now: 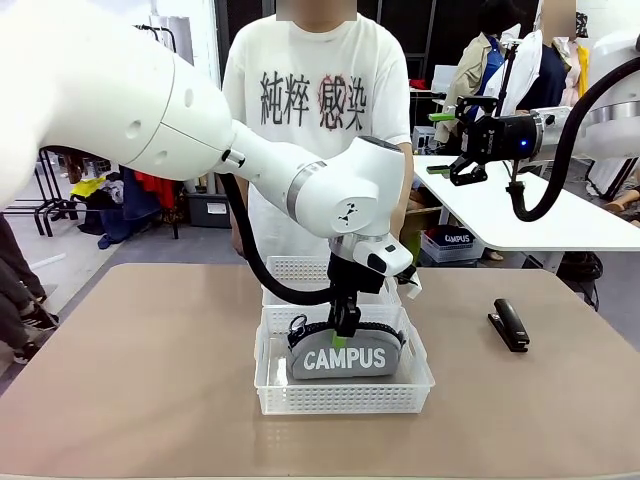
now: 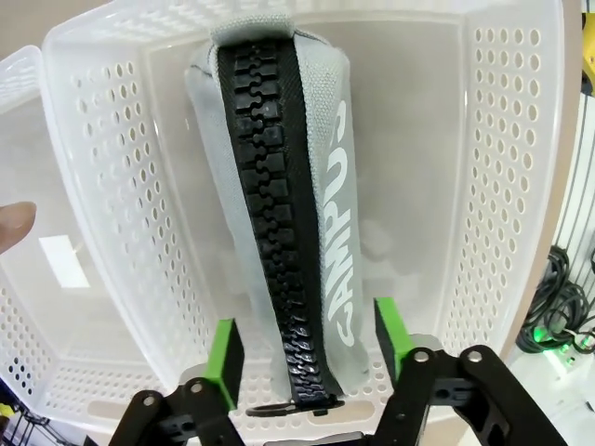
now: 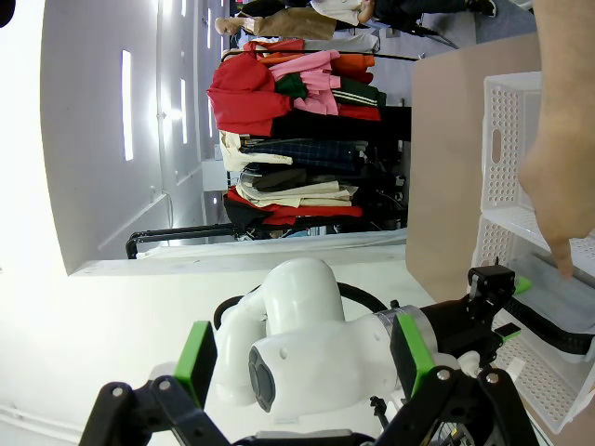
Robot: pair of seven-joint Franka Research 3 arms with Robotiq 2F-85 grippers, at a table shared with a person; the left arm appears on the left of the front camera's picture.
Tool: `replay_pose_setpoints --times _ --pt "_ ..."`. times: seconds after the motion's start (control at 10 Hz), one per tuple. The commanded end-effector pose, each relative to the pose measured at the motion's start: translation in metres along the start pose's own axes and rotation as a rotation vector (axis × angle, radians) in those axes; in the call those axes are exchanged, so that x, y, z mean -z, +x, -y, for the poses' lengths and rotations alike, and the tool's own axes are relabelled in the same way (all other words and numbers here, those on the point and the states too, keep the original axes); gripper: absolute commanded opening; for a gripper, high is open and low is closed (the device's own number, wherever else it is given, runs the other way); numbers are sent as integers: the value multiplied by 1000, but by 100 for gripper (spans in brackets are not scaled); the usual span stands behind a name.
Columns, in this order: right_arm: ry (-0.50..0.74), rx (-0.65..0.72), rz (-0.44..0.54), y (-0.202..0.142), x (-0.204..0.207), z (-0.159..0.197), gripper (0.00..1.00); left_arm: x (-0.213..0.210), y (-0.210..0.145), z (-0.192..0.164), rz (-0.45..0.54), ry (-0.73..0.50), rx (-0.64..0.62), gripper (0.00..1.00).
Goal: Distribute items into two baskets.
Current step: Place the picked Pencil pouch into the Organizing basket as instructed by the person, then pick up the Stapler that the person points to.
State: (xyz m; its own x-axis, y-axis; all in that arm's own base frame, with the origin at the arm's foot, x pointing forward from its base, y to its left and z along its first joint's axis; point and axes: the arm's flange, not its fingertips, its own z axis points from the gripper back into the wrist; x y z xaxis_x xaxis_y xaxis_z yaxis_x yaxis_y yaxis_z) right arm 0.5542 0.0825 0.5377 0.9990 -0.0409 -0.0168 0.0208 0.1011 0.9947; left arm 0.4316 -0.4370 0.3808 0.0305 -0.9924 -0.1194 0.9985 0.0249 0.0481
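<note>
Straddling pouch (image 2: pixel 279 186) in near basket (image 1: pixel 345 400), left gripper (image 2: pixel 307 339) parted; right gripper (image 1: pixel 440 143) spread.

Front across table (image 1: pixel 120 400); wrist over basket (image 2: pixel 502 186)

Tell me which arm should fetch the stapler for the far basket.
Right. The stapler lies on the table's right side, nearer the right arm, whose jaws stand open and empty. The left arm's jaws straddle the pouch in the near basket.

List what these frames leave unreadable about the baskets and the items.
- Far basket interior: front view, mostly hidden behind left arm and near basket.
- Pouch pull-tab end: left wrist view, partly hidden behind the left tool.
- Stapler markings: front view, too small.
</note>
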Motion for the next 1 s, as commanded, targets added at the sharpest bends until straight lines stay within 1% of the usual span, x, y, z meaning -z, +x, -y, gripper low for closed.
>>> replay_pose_setpoints --times 0.0,0.6,0.7,0.9 --pt "-1 -5 9 0 0 -3 100 -6 -5 5 6 -28 -24 100" --pt "-1 -5 9 0 0 -3 100 -16 -14 4 26 -32 -18 100" --pt "-1 -5 9 0 0 -3 100 -10 -4 0 16 -21 -25 100" --pt "-1 -5 9 0 0 -3 100 -10 -4 0 16 -21 -25 100"
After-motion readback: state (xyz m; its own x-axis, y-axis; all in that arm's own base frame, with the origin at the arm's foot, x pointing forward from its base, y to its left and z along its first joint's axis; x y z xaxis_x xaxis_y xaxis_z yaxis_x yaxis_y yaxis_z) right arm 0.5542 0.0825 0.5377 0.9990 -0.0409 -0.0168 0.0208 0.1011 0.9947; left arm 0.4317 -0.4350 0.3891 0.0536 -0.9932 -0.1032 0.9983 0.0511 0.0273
